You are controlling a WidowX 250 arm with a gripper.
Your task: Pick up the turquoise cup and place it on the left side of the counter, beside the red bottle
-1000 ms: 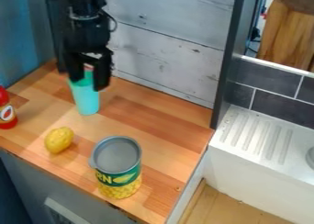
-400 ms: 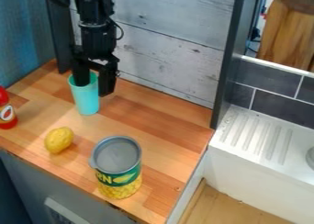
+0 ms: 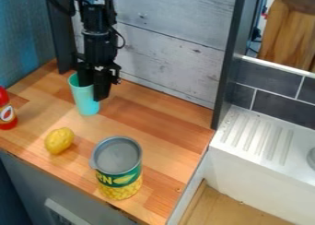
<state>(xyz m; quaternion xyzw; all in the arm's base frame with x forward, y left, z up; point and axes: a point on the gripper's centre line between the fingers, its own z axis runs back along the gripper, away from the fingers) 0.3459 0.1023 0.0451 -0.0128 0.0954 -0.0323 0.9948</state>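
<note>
Pale boards back a wooden counter point(image 3: 163, 115) where a black robot gripper point(image 3: 93, 91) pinches the rim of an upright turquoise cup point(image 3: 87, 102), one finger inside, behind a yellow potato point(image 3: 59, 141), a corn can point(image 3: 118, 169) and a red bottle point(image 3: 6, 109).

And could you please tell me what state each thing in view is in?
Turquoise cup: upright, open at the top.
Pincer: lowered at the cup's rim.
Yellow potato: whole, lying on the counter.
Corn can: standing upright.
Red bottle: upright, partly cut off by the view's edge.
</note>
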